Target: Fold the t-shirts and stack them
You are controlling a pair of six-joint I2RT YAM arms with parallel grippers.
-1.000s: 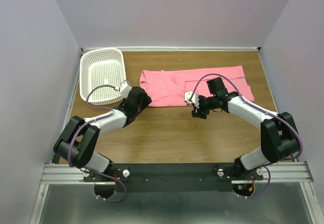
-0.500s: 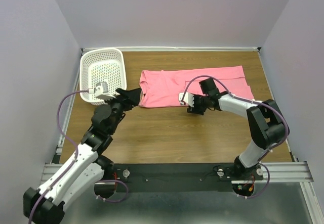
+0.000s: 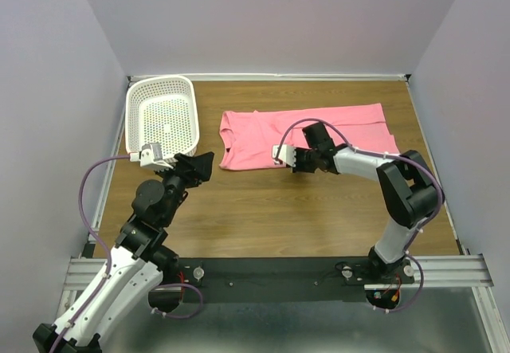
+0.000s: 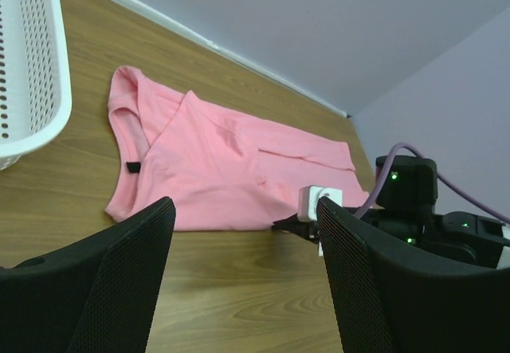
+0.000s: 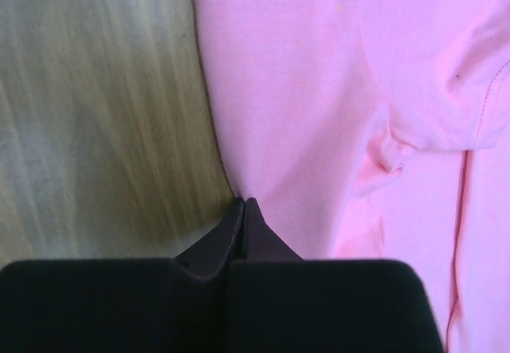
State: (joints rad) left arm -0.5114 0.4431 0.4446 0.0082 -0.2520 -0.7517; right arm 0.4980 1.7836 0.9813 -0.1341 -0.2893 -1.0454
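A salmon-pink t-shirt lies flat across the back of the table, its collar to the left. In the left wrist view the t-shirt shows a dark label by the neck. My right gripper is low at the shirt's near hem, about midway along. The right wrist view has the gripper shut, with the edge of the pink cloth pinched at its tips. My left gripper hangs open above bare wood, left of the shirt and apart from it; nothing lies between its fingers.
A white perforated basket stands at the back left, next to the shirt's collar end; its wall is at the left edge of the left wrist view. Walls close in the table on three sides.
The right gripper slid left along the near hem and shut on the cloth. The left arm drew back from the shirt's corner and rose, its gripper opening wider.
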